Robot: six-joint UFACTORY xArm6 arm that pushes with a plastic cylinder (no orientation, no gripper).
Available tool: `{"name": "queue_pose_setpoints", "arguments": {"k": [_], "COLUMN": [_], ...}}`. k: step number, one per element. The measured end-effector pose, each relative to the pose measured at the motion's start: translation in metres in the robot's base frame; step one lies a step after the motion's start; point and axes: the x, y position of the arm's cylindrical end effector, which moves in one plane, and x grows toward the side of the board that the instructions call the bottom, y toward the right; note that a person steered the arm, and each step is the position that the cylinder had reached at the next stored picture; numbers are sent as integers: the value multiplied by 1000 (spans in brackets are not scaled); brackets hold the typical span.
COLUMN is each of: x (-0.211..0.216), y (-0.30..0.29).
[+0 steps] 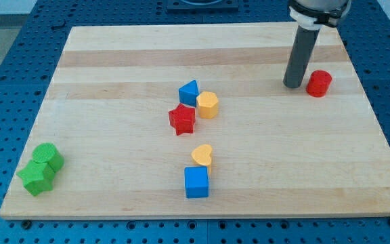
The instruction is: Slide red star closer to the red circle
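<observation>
The red star (181,119) lies near the middle of the wooden board (114,61). It sits just below-left of the blue triangle (189,92) and left of the yellow hexagon (208,105). The red circle (319,83) stands at the view's upper right. My tip (293,85) rests on the board just left of the red circle, a small gap between them, and far to the right of the red star.
A yellow heart (202,155) and a blue square (196,181) sit below the red star. A green circle (47,156) and a green star (36,177) sit at the board's lower left corner. The arm's body (319,10) hangs at the top right.
</observation>
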Motion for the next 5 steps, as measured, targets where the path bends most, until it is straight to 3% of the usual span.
{"name": "queue_pose_setpoints", "arguments": {"k": [5], "x": [-11], "y": [9]}}
